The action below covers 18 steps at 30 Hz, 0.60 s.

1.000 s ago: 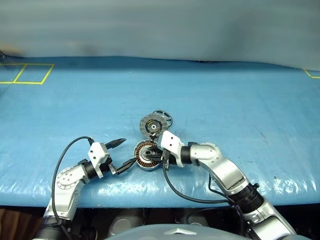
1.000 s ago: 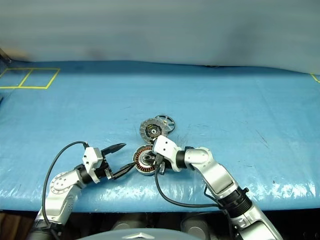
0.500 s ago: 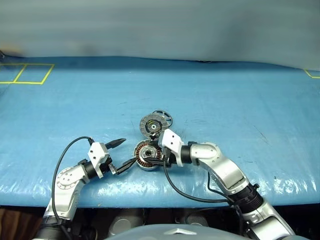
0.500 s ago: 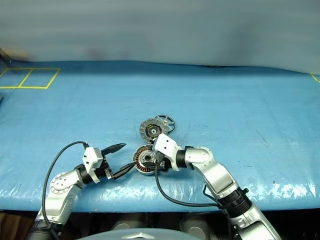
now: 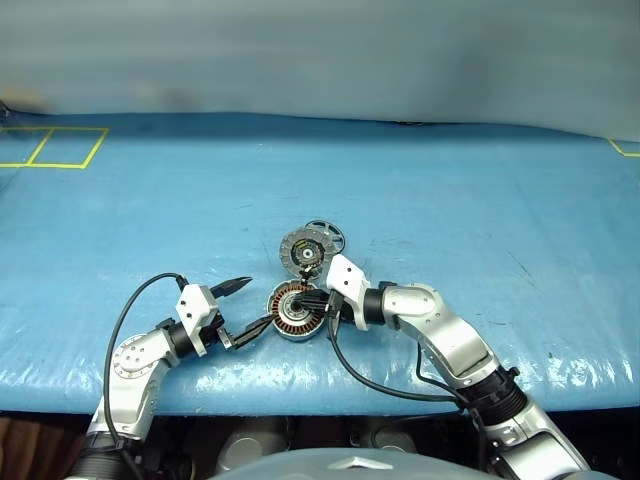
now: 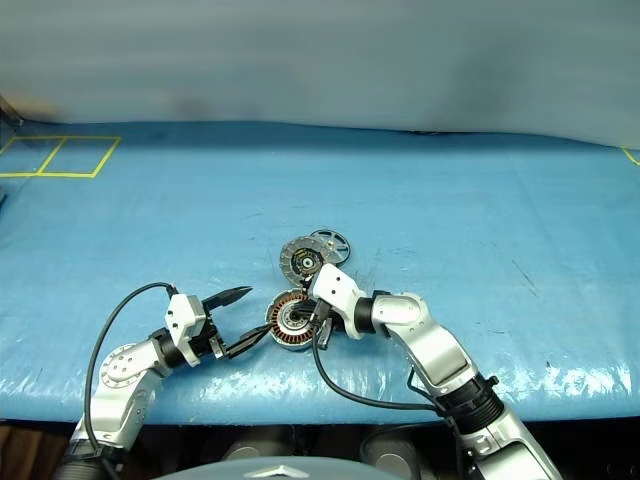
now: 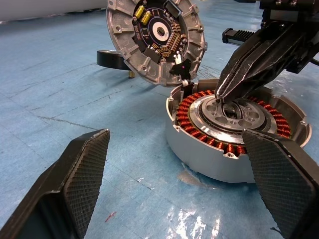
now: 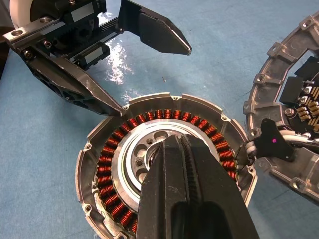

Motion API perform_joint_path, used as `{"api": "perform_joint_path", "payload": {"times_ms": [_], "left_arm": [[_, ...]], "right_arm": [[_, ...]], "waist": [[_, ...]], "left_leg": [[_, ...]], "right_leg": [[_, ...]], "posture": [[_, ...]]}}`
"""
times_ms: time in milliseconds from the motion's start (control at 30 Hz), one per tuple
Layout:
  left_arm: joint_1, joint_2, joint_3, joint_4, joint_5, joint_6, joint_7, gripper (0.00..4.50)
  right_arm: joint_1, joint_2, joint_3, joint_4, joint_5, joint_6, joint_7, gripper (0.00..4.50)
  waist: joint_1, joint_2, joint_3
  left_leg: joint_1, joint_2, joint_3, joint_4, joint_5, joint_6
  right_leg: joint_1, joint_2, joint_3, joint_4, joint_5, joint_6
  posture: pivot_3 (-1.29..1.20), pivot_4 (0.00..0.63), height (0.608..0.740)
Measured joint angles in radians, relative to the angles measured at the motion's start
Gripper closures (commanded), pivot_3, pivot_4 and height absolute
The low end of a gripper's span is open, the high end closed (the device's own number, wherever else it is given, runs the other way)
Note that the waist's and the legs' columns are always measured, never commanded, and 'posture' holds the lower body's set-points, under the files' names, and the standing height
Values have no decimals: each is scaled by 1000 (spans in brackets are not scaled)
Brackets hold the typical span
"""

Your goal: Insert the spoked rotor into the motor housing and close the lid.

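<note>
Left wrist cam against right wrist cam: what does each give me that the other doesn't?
Left wrist, not right wrist: the spoked rotor lying on the table behind the lid, and the lid's whole inner face, tilted up.
Right wrist, not left wrist: the full ring of copper windings from above, with one finger of the open left gripper close to the housing's rim.
Both: the motor housing, rotor not yet in, and the right gripper shut, tips at the hub.

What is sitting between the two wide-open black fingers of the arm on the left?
Nothing, just bare table; the motor housing, copper windings showing, sits beyond the left gripper fingers, seen in the left wrist view.
</note>
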Motion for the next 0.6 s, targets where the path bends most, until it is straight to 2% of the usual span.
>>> {"api": "perform_joint_path", "payload": {"times_ms": [600], "left_arm": [[0,0,-1,0,0,1,9,0]], "right_arm": [[-9,18,11,-2,-35,38,-38,4458]], "waist": [[-1,0,0]], "left_leg": [[0,0,0,0,0,-1]], "right_leg": [[0,1,1,0,0,0]], "posture": [[0,150,740]]}}
